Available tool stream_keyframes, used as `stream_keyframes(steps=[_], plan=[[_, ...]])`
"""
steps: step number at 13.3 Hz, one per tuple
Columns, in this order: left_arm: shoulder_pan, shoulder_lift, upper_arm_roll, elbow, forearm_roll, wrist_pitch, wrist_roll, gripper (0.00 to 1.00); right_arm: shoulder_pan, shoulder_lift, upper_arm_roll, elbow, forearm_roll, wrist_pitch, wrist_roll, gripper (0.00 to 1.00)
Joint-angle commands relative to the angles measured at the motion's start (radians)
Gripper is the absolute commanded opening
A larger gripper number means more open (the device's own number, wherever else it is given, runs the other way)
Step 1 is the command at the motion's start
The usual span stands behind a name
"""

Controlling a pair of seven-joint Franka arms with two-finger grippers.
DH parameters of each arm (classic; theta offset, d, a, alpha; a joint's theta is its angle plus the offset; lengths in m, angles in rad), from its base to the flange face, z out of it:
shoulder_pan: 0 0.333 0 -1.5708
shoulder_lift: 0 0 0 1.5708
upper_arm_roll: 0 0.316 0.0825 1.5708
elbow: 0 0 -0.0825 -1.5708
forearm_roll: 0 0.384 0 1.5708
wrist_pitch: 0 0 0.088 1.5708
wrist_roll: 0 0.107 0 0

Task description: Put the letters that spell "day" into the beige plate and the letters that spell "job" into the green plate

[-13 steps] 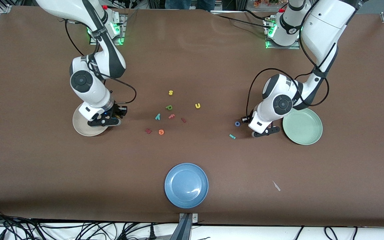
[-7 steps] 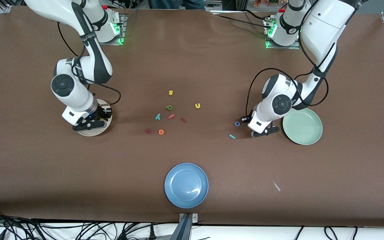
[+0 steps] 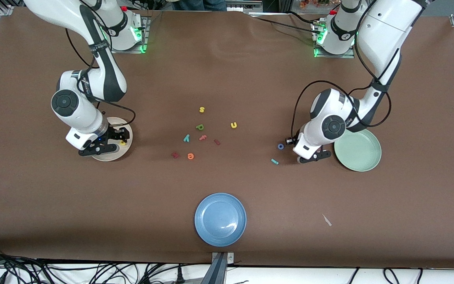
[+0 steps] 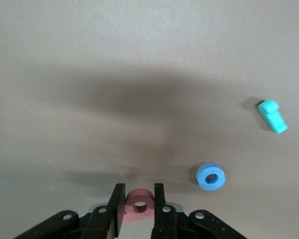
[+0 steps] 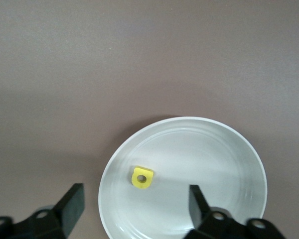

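Observation:
My right gripper (image 3: 106, 145) (image 5: 136, 200) hangs open over the beige plate (image 3: 112, 157) (image 5: 214, 159). The yellow "d" (image 3: 123, 142) (image 5: 142, 178) lies loose in that plate, below the spread jaws. Beside the green plate (image 3: 358, 149), my left gripper (image 3: 309, 157) (image 4: 138, 196) is shut on the salmon-red "b" (image 4: 138, 205), low over the table. The blue "o" (image 3: 280, 146) (image 4: 211, 177) and teal "j" (image 3: 274, 161) (image 4: 272, 116) lie on the table close by. The dark green "a" (image 3: 200, 127) and teal "y" (image 3: 186, 137) lie mid-table.
Other letters are scattered mid-table: yellow "s" (image 3: 201, 109), yellow "u" (image 3: 233, 125), salmon "f" (image 3: 203, 137), two dark red ones (image 3: 216, 142), orange "e" (image 3: 190, 156). A blue plate (image 3: 220, 219) sits near the front edge, with a pale scrap (image 3: 326, 220) toward the left arm's end.
The right arm has moved toward its own end of the table over the beige plate. Its gripper has opened, and the yellow "d" now lies in the plate. The left arm has not moved.

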Motion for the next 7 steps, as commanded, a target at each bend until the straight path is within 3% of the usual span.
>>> stream_keyframes(steps=[1, 7], plan=[[0.033, -0.015, 0.003, 0.064, 0.033, -0.106, 0.017, 0.17, 0.004, -0.004, 0.01, 0.001, 0.043, -0.018, 0.017, 0.99], [0.259, -0.091, 0.003, 0.063, 0.034, -0.277, 0.284, 0.19, 0.01, 0.001, 0.179, 0.003, 0.07, -0.004, 0.339, 0.99]])
